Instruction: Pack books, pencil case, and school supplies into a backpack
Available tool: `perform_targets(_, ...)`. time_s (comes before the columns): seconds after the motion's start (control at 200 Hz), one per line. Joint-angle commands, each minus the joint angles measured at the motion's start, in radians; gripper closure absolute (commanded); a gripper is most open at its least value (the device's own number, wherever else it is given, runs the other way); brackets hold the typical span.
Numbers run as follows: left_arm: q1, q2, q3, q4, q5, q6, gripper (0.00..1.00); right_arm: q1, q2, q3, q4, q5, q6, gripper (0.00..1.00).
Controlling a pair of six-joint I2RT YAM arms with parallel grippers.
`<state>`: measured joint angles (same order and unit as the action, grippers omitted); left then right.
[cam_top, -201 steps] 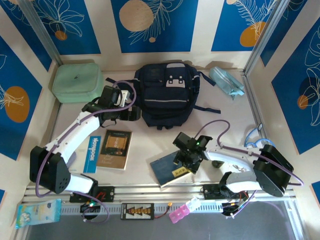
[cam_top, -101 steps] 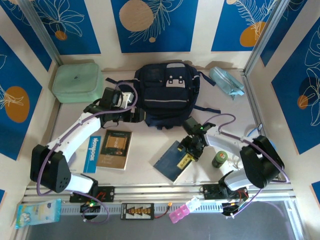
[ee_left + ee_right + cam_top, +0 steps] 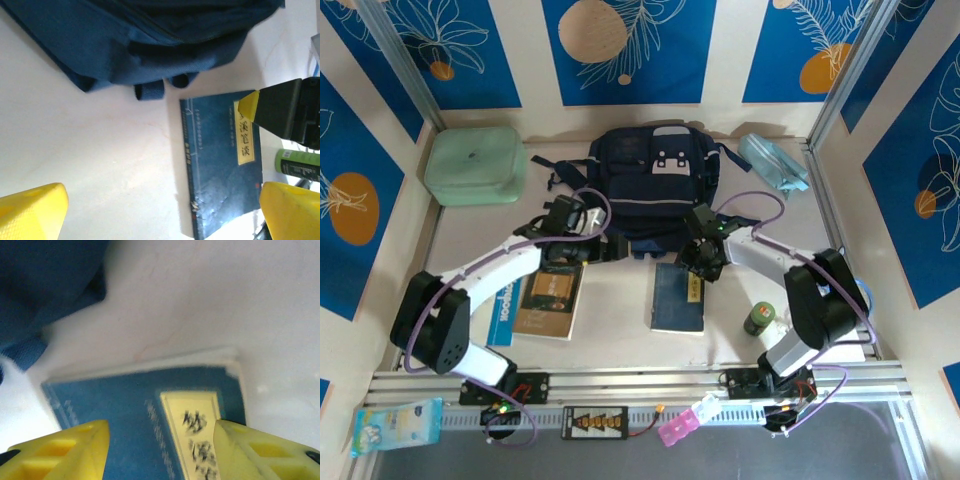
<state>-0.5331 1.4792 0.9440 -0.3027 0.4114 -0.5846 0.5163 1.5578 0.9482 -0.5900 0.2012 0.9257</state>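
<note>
Navy book [image 3: 678,298] flat on surface [image 3: 620,312], just beside backpack [image 3: 650,190]. Looks thin, stiff, slick-covered, probably light. Right claw [image 3: 698,275] half open astride its label [image 3: 693,291], clamping nothing. Left claw [image 3: 608,247] gaping, empty. Best lifted by an edge, I'd judge.

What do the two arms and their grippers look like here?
Both the left arm and right arm have white tubular links joined by bulky black joint housings. A purple cable loops along each. The left gripper and right gripper have black bodies with bright yellow fingers, the right's showing moulded cut-outs.
</note>
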Motion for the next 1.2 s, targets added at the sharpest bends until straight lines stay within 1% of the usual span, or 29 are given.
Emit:
perform_targets(0.0, -0.063, 0.022, -0.036, 0.096, 0.001, -0.136, 0.02, 0.056, -0.098, -0.016, -0.106, 0.018, -0.041, 0.42)
perform_targets(0.07, -0.112, 0.033, -0.05, 0.129, -0.023, -0.192, 0.02, 0.074, -0.126, -0.057, -0.134, 0.013, -0.014, 0.42)
perform_targets(0.135, -0.159, 0.046, -0.058, 0.149, -0.055, -0.234, 0.03, 0.079, -0.139, -0.105, -0.138, -0.001, 0.008, 0.47)
perform_targets(0.205, -0.201, 0.069, -0.063, 0.184, -0.066, -0.274, 0.05, 0.082, -0.145, -0.147, -0.118, -0.011, 0.011, 0.49)
perform_targets(0.28, -0.235, 0.101, -0.06, 0.208, -0.064, -0.306, 0.07, 0.082, -0.147, -0.167, -0.114, -0.007, 0.013, 0.56)
perform_targets(0.35, -0.26, 0.129, -0.048, 0.213, -0.069, -0.317, 0.1, 0.082, -0.14, -0.169, -0.115, 0.002, -0.001, 0.58)
perform_targets(0.435, -0.284, 0.157, -0.022, 0.175, -0.096, -0.314, 0.16, 0.073, -0.123, -0.17, -0.107, 0.006, -0.019, 0.6)
perform_targets(0.495, -0.294, 0.173, -0.001, 0.15, -0.11, -0.31, 0.21, 0.063, -0.105, -0.17, -0.099, 0.001, -0.028, 0.62)
perform_targets(0.585, -0.303, 0.199, 0.019, 0.138, -0.104, -0.311, 0.28, 0.048, -0.073, -0.169, -0.08, -0.018, -0.04, 0.71)
perform_targets(0.65, -0.31, 0.218, 0.031, 0.14, -0.095, -0.317, 0.34, 0.046, -0.05, -0.165, -0.077, -0.022, -0.037, 0.75)
perform_targets(0.8, -0.329, 0.259, 0.054, 0.139, -0.089, -0.322, 0.45, 0.044, -0.005, -0.159, -0.086, -0.022, -0.033, 0.79)
perform_targets(0.915, -0.336, 0.279, 0.062, 0.134, -0.091, -0.326, 0.49, 0.046, 0.004, -0.166, -0.082, -0.026, -0.033, 0.79)
perform_targets(1.015, -0.336, 0.295, 0.07, 0.123, -0.093, -0.327, 0.5, 0.041, 0.006, -0.169, -0.08, -0.023, -0.033, 0.79)
perform_targets(1.12, -0.336, 0.319, 0.088, 0.133, -0.057, -0.332, 0.5, 0.039, 0.008, -0.172, -0.073, -0.025, -0.033, 0.79)
perform_targets(1.19, -0.335, 0.328, 0.1, 0.133, -0.054, -0.33, 0.51, 0.038, 0.012, -0.172, -0.067, -0.026, -0.034, 0.8)
